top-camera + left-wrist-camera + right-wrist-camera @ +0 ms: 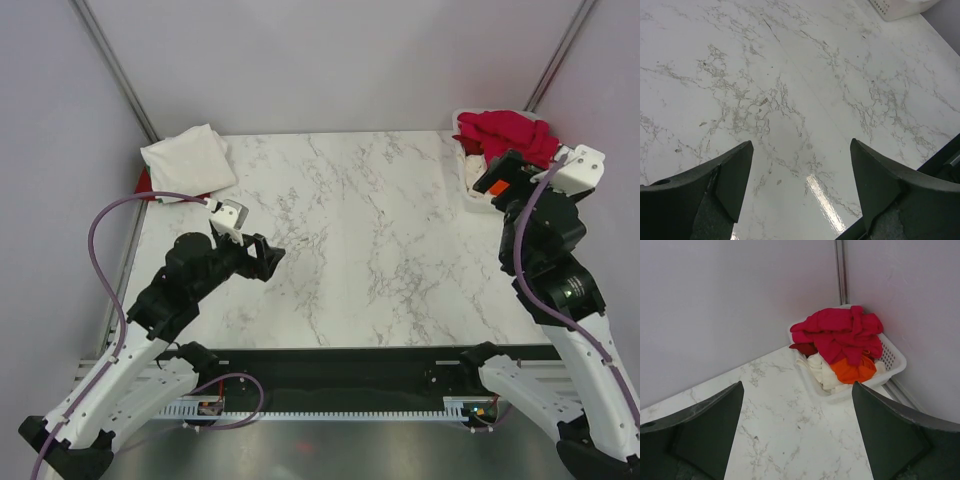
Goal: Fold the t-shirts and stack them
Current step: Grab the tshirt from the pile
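A crimson-red t-shirt [840, 332] is heaped on top of an orange one [854, 371] and a cream one [822, 372] in the white basket [892, 362] at the back right corner [510, 135]. A folded cream-white t-shirt [190, 158] lies at the back left, with a bit of red cloth [146, 183] showing under it. My right gripper [797, 386] hovers open in front of the basket, holding nothing [497, 172]. Over the left part of the table, my left gripper [268, 258] also stands open and holds nothing [801, 145].
The white marble tabletop [370, 230] spreads between the arms. Grey walls close in the back and sides. The basket's corner [895, 10] shows at the top right of the left wrist view. A dark rail [340, 375] runs along the near edge.
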Robot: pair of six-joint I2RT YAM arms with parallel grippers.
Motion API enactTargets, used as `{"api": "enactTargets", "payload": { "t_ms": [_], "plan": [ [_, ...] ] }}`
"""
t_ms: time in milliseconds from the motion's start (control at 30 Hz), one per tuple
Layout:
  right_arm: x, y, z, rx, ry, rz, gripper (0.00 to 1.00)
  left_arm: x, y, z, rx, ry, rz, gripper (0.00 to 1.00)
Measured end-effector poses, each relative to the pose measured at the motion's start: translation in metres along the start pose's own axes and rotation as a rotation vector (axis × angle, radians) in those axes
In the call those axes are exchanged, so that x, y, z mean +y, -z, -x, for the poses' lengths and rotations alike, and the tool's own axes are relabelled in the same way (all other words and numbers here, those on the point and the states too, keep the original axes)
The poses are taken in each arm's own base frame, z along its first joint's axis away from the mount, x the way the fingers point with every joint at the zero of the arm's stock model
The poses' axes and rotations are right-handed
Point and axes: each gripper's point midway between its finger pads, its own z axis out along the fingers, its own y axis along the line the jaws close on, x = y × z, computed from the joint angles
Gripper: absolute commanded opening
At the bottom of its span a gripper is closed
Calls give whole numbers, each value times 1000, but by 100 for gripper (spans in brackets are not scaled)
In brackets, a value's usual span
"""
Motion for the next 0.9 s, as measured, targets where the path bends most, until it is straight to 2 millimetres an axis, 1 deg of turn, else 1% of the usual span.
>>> {"api": "enactTargets", "payload": {
  "t_ms": [67,133,200,233,267,300,333,400,467,533,600,667,733,900],
  "plan": [
    [7,-5,-7,20,27,20,98,0,0,0,2,0,0,86],
    [15,-14,-20,50,63,22,98,0,-1,-1,7,0,2,86],
    [21,-31,-39,95,109,-6,98,1,-3,-2,12,0,4,86],
    [22,-47,-52,134,135,-31,98,1,-3,-3,14,0,4,86],
    [19,-65,-61,166,147,-63,98,1,-3,-3,16,0,5,85],
    [13,-87,-70,199,150,-90,97,1,-4,-4,18,0,5,85],
    [5,-112,-84,239,150,-121,96,1,-4,-4,19,0,5,85],
    [-21,-159,-112,322,144,-194,93,1,-4,-4,21,0,6,84],
    [-45,-194,-138,395,126,-243,92,2,-5,-5,22,0,7,84],
    [-64,-225,-157,447,99,-270,92,2,-5,-5,23,0,7,84],
    [-75,-249,-168,472,75,-282,92,2,-5,-5,25,0,9,84],
    [-76,-264,-172,478,62,-275,92,2,-7,-7,31,1,11,84],
    [-74,-279,-171,471,49,-262,92,3,-8,-8,37,0,14,84],
    [-70,-308,-164,442,16,-223,87,8,-10,-10,46,0,39,84]
  ]
}}
